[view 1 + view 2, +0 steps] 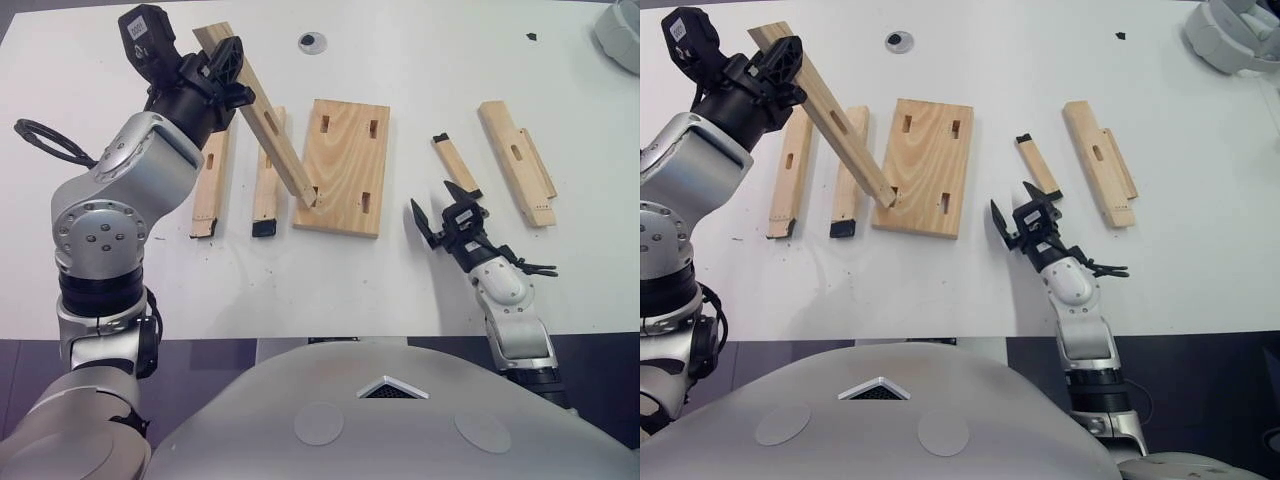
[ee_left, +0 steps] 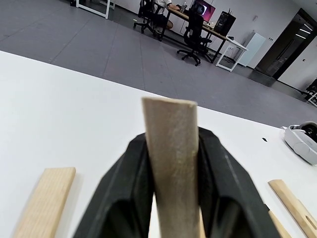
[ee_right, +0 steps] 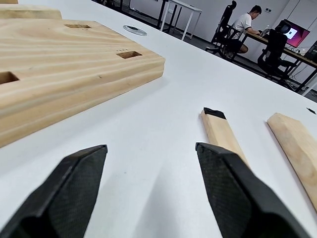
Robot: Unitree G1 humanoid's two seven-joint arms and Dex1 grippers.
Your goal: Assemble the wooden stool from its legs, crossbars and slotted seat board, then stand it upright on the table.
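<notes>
The slotted seat board [image 1: 342, 165] lies flat mid-table. My left gripper [image 1: 228, 68] is shut on a wooden leg [image 1: 268, 118] near its upper end; the leg [image 2: 171, 148] slants down with its lower tip at the board's near-left slot. Two more legs [image 1: 211, 180] [image 1: 268, 170] lie flat left of the board. To the right lie a short crossbar [image 1: 456, 165] and a longer slotted piece [image 1: 517, 160]. My right gripper [image 1: 445, 213] rests open on the table just right of the board, nothing between its fingers [image 3: 74, 188]; the crossbar [image 3: 221, 134] lies just beyond it.
A small round dark fitting [image 1: 312, 42] sits in the tabletop behind the board. A white headset-like object [image 1: 618, 35] is at the far right corner. The near strip of the white table [image 1: 330, 290] is bare.
</notes>
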